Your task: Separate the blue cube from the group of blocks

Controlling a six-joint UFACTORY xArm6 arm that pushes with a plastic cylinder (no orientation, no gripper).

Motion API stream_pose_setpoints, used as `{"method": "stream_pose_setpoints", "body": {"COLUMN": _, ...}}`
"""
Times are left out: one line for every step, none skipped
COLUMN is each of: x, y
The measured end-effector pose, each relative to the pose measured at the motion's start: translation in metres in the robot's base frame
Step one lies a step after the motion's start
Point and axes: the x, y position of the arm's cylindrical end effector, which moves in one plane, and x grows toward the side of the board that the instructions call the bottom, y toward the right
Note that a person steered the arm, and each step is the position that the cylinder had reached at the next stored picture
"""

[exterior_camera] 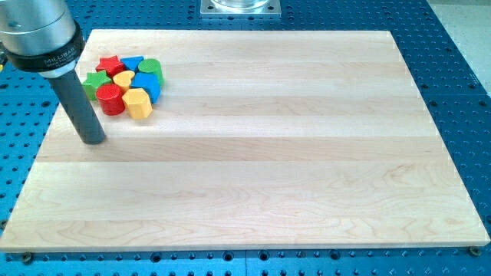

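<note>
Tip (pixel 94 140) is bare rod, no jaws to open or close, sitting below-left of cluster; blue cube (pixel 146 86) sits on cluster's right edge, so I'd circle in from top-left and shove it rightward, clear of yellow block (pixel 137 103).

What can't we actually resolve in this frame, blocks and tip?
- Camera view: the blocks sit packed; the blue cube is part-hidden by the yellow block in front.
- Green star: its left edge is covered by the rod.
- Small blue block: too small and crowded to confirm shape.
- My tip, below-left of the group: contact with the board can't be judged.
</note>
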Motion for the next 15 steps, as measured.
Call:
{"method": "stream_pose_setpoints", "body": {"x": 0.001, "y": 0.000}}
{"method": "stream_pose_setpoints", "body": {"x": 0.011, "y": 0.000}}
{"method": "stream_pose_setpoints", "body": {"x": 0.013, "y": -0.001}}
{"method": "stream_pose_setpoints", "body": {"x": 0.008, "y": -0.015}}
{"method": "stream_pose_setpoints", "body": {"x": -0.012, "y": -0.002}}
{"method": "stream_pose_setpoints", "body": {"x": -0.017, "y": -0.001}}
{"method": "stream_pose_setpoints", "body": {"x": -0.029, "y": 0.002}}
{"method": "stream_pose_setpoints", "body": {"x": -0.054, "y": 0.016}}
{"method": "stream_pose_setpoints", "body": {"x": -0.083, "y": 0.028}}
{"method": "stream_pose_setpoints", "body": {"x": -0.098, "y": 0.044}}
{"method": "stream_pose_setpoints", "body": {"x": -0.103, "y": 0.057}}
{"method": "stream_pose_setpoints", "body": {"x": -0.106, "y": 0.077}}
{"method": "stream_pose_setpoints", "body": {"x": -0.113, "y": 0.099}}
{"method": "stream_pose_setpoints", "body": {"x": -0.150, "y": 0.158}}
{"method": "stream_pose_setpoints", "body": {"x": -0.224, "y": 0.145}}
